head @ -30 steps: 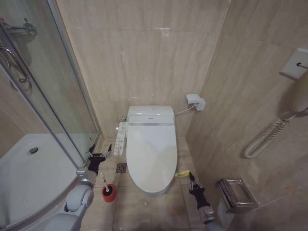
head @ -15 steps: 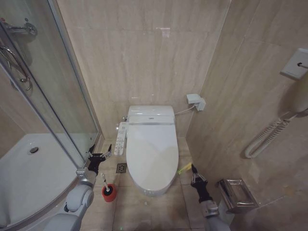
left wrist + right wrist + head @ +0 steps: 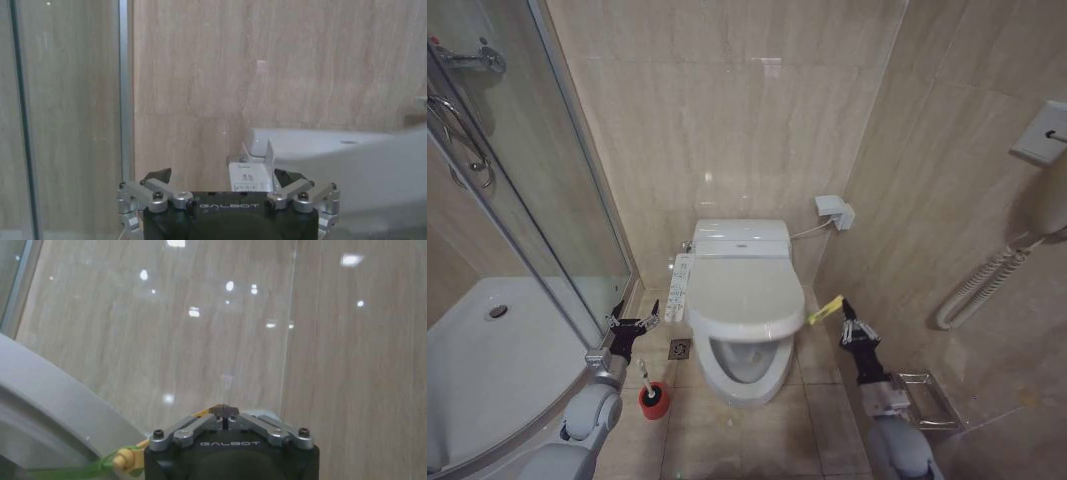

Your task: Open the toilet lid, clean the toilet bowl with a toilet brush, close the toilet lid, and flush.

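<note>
Head view: toilet lid (image 3: 745,297) stands partly raised, front edge tilted up off the toilet bowl (image 3: 744,362), whose open basin shows beneath at 6 o'clock of the lid. A yellow-green strap (image 3: 825,310) runs from the lid's edge at 3 o'clock to the right gripper (image 3: 848,316). The right gripper sits just beside the lid at 3 o'clock; in the right wrist view its fingers (image 3: 225,416) are pressed together, pinching the strap (image 3: 100,466), with the lid (image 3: 47,400) alongside.

Left gripper (image 3: 637,322) hangs at 9 o'clock of the bowl, jaws spread apart, holding nothing; the left wrist view shows the same spread jaws (image 3: 230,186).

Toilet brush (image 3: 651,394) stands upright in its red holder on the floor tiles (image 3: 727,430), at 6 o'clock of the left gripper, untouched. Button panel (image 3: 677,285) lies along the toilet at 9 o'clock.
</note>
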### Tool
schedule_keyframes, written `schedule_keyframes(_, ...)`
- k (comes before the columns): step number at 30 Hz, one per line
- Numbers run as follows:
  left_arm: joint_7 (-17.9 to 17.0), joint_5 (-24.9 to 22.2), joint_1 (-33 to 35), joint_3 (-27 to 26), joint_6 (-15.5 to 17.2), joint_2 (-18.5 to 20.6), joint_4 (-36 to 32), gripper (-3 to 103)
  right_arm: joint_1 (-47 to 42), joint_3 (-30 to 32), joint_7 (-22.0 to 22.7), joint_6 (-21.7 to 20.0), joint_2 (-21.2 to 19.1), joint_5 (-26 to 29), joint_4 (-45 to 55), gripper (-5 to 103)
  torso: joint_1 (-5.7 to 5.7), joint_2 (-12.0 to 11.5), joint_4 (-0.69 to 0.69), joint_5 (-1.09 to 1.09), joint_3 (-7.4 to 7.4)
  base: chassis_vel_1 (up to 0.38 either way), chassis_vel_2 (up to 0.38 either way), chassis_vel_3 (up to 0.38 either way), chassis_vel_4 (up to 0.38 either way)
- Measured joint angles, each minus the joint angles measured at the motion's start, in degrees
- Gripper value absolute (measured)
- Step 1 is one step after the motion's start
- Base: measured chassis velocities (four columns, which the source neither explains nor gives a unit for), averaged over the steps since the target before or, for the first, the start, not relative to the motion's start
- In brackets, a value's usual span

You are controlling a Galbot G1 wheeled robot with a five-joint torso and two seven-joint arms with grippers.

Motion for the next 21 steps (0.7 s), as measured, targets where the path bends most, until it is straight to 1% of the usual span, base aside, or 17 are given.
schedule_keyframes(5, 0.0, 0.0, 0.0, 0.0, 0.0, 0.0, 0.0, 100, 0.81, -0.64, 0.62, -2.46, -2.0, 2.02, 3.29, 0, 0.0, 0.0, 0.0, 0.0, 0.0, 0.0, 0.0, 0.0, 0.0)
schedule_keyframes(10, 0.0, 0.0, 0.0, 0.0, 0.0, 0.0, 0.0, 100, 1.65, -1.09, 0.42, -4.53, -2.87, 4.04, 4.28, 0, 0.0, 0.0, -0.01, 0.0, 0.0, 0.0, 0.0, 0.0, 0.0)
schedule_keyframes(17, 0.0, 0.0, 0.0, 0.0, 0.0, 0.0, 0.0, 100, 2.19, -1.24, -0.07, -4.81, -3.23, 4.34, 4.95, 0, 0.0, 0.0, -0.01, 0.0, 0.0, 0.0, 0.0, 0.0, 0.0)
schedule_keyframes(21, 0.0, 0.0, 0.0, 0.0, 0.0, 0.0, 0.0, 100, 2.2, -1.19, -0.08, -4.04, -3.55, 4.26, 5.46, 0, 0.0, 0.0, 0.0, 0.0, 0.0, 0.0, 0.0, 0.0, 0.0)
